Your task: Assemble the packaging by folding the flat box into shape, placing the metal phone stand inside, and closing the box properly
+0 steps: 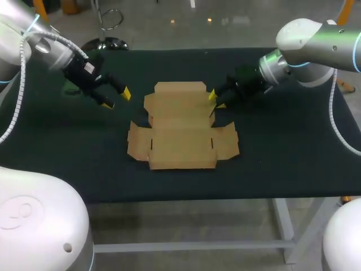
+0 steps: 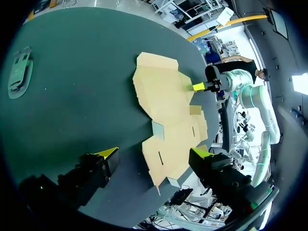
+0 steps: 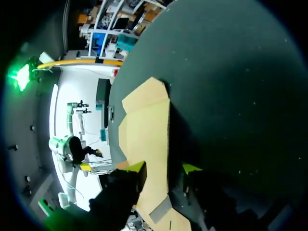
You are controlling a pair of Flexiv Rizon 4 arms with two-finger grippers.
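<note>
While the fingers of the right gripper [image 3: 163, 167] stand a little apart astride the right-hand edge of the flat box [image 1: 180, 127], one yellow tip sits over the cardboard and the other over the bare cloth. Neither is seen pressing the card, and the edge panel between them appears raised slightly, throwing a dark shadow beside it. Across the sheet, the left gripper [image 1: 117, 99] hovers just off the box's left side with its fingers spread wide, holding nothing; from its own wrist camera the nearest flaps of the cardboard lie ahead of the gap between the tips. The box lies unfolded at the middle of the dark, cloth-covered table [image 1: 282, 158], its flaps spread out to both sides and short slots cut along its fold lines. The metal phone stand [image 2: 19, 74] lies flat on the cloth, well apart from the box, out beyond the left gripper toward the table's left side, touched by neither arm. In the head view the left gripper's body partly hides the stand. The left arm [image 1: 34, 34] comes in from the rear left corner and the right arm [image 1: 316, 45] from the rear right.
</note>
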